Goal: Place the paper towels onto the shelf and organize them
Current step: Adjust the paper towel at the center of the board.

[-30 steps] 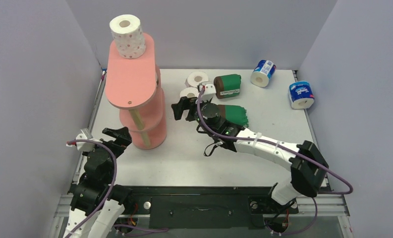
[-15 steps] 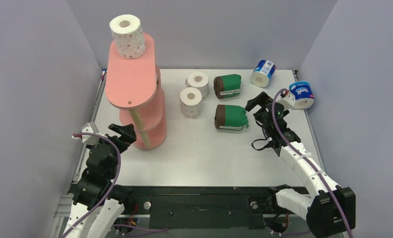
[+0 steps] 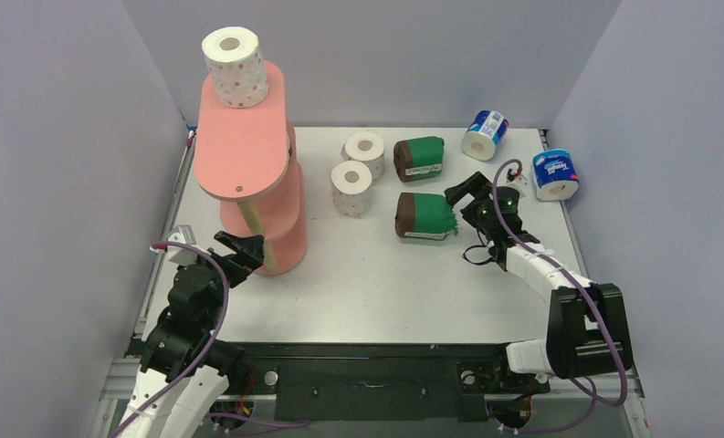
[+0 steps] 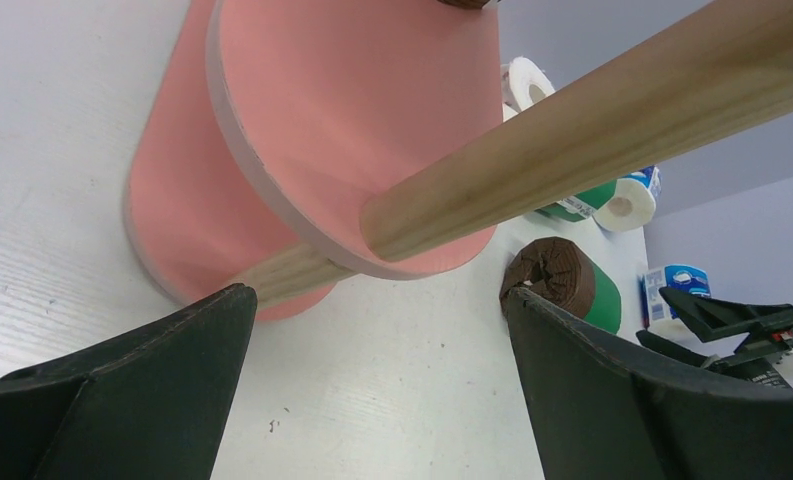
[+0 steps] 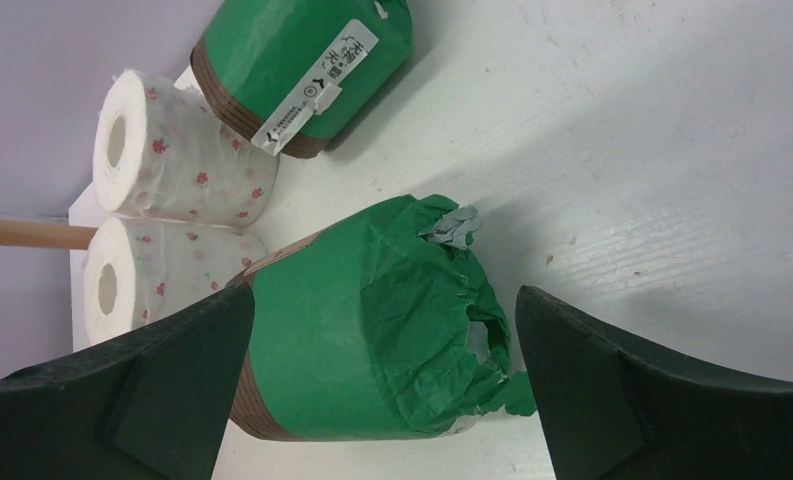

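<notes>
Rolls are scattered across your table (image 3: 367, 274), so take stock. Your right gripper (image 3: 468, 197) sits at the right end of the near green roll (image 3: 424, 215), jaws spread wide and gripping nothing. From the right wrist, that roll lies on its side between the two fingers (image 5: 172, 390), torn wrapper end toward the gripper. You cannot tell whether either finger touches it.

Just beyond it lies the far green roll (image 3: 419, 158), also on its side and apart from the near one. Left of the greens, two more stand upright just beside each other: the far dotted roll (image 3: 365, 149) and the near dotted roll (image 3: 351, 187).

Over on the right, the far blue roll (image 3: 484, 134) lies tilted by the back wall. The right blue roll (image 3: 555, 174) sits at the table's right edge, near your right gripper but clear of it.

Now the left side. Your shelf (image 3: 239, 151) stands there, and the top dotted roll (image 3: 235, 66) is upright on the far end of its top board, with another roll's brown end showing on the board below.

Your left gripper (image 3: 242, 248) hangs at the shelf's near end, jaws released and wide, holding nothing. Its wrist view looks down onto the pink boards, with a wooden post (image 4: 592, 130) slanting across between the fingers.
</notes>
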